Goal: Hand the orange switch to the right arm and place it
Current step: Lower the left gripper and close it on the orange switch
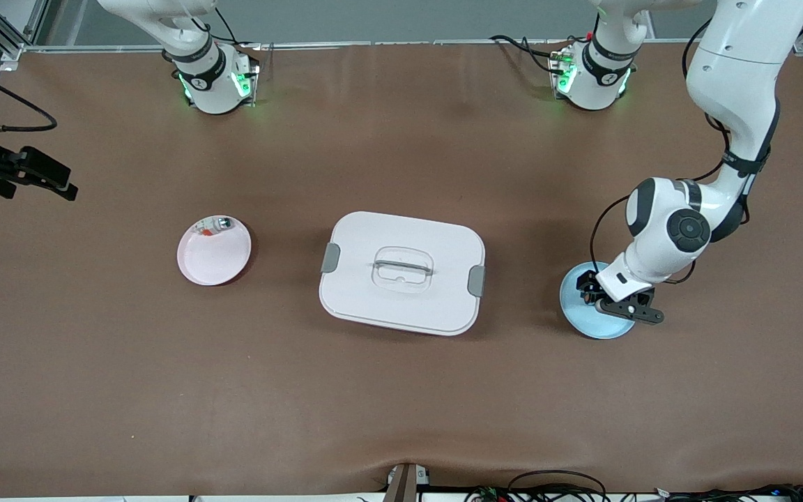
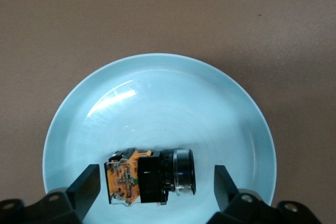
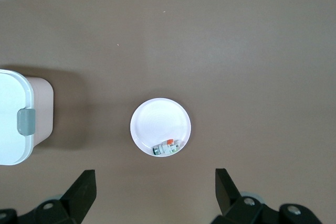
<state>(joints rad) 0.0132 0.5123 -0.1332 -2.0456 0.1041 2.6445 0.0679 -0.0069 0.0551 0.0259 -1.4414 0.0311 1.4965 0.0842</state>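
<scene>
Two plates, orange switch (image 2: 149, 177) in blue plate (image 2: 157, 77), left gripper (image 2: 156, 184) straddling it, untouching

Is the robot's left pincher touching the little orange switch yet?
Apart. In the left wrist view the left gripper straddles the orange switch lying on the blue plate, and bare plate shows between each finger and the switch.

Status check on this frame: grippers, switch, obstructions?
Left gripper open, straddling the orange switch in blue plate. Right gripper open, waiting high above pink plate. Nothing blocking.
</scene>
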